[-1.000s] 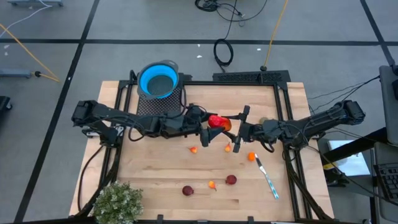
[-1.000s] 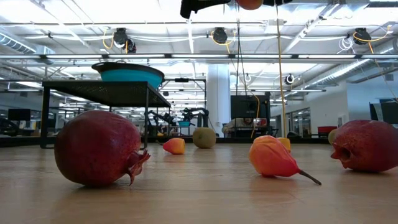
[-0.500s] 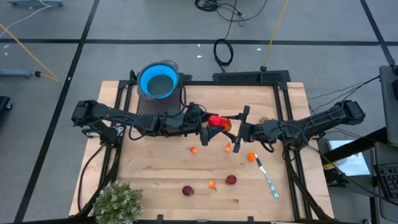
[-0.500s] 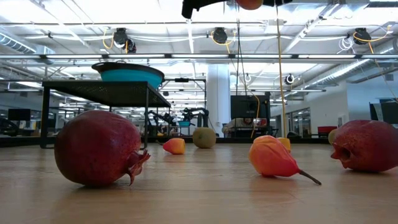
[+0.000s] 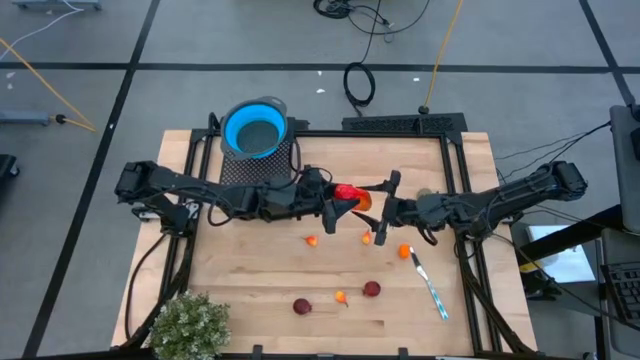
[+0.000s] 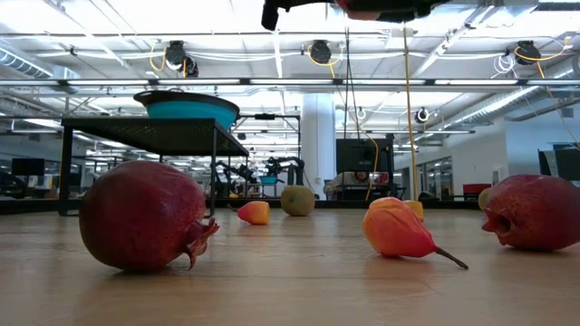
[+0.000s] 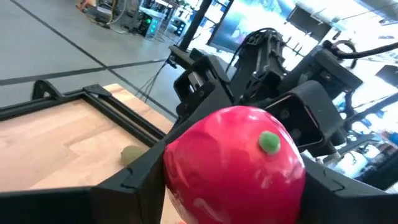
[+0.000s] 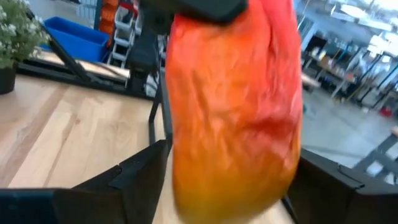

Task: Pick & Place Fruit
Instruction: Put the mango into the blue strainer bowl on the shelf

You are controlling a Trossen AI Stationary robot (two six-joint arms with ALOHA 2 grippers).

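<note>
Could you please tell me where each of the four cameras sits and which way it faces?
High view: overhead, straight down on the table; both arms, mango between left gripper and right gripper.
Low view: table height, level into the room; pomegranate close, arms at the top edge.
Left wrist view: past its jaws, closed around the mango, toward the right arm.
Right wrist view: past its jaws at the mango.
Shared: all four show the mango.

The oblong fruit (image 5: 349,195) hangs mid-table between both arms; 2 ball fruits (image 5: 302,306) lie nearer the front edge.
</note>
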